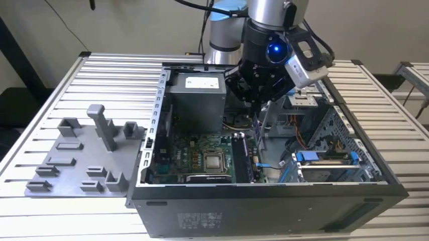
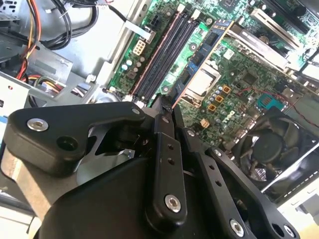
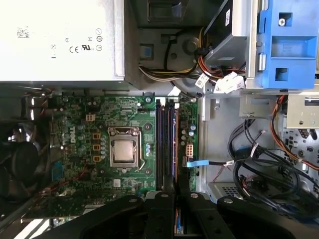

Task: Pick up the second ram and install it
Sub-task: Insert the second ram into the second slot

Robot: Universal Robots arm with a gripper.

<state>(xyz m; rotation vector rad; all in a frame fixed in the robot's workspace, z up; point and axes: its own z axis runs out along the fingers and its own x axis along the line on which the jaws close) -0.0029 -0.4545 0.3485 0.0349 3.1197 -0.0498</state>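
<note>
- The second ram [image 1: 257, 131] is held edge-down between the fingertips of the gripper [image 1: 258, 106], which is clamped on its upper end; in the exterior view the stick hangs inside the open computer case [image 1: 268, 201], above the memory slots [image 3: 165, 144] of the motherboard [image 3: 79, 149].
- In the first wrist view a thin orange-edged board [image 3: 176, 149] is seen running from the fingers along the slot bank, roughly in line with it; whether its lower edge is already touching a slot cannot be told.
- A skewed insertion is judged the main risk: if the stick is tilted or offset sideways from its slot, its edge could be pressed onto the slot wall or onto the neighbouring slot and the contacts damaged.
- The grip is taken on a narrow part of a long, thin board, so the stick could be pivoted or slipped in the fingers under downward force.
- The loose cables [image 3: 259, 164] and the power supply [image 1: 196, 100] lie near the gripper body and could be snagged or struck.
- If the slot latches are shut, seating would be blocked; their position cannot be made out.
</note>
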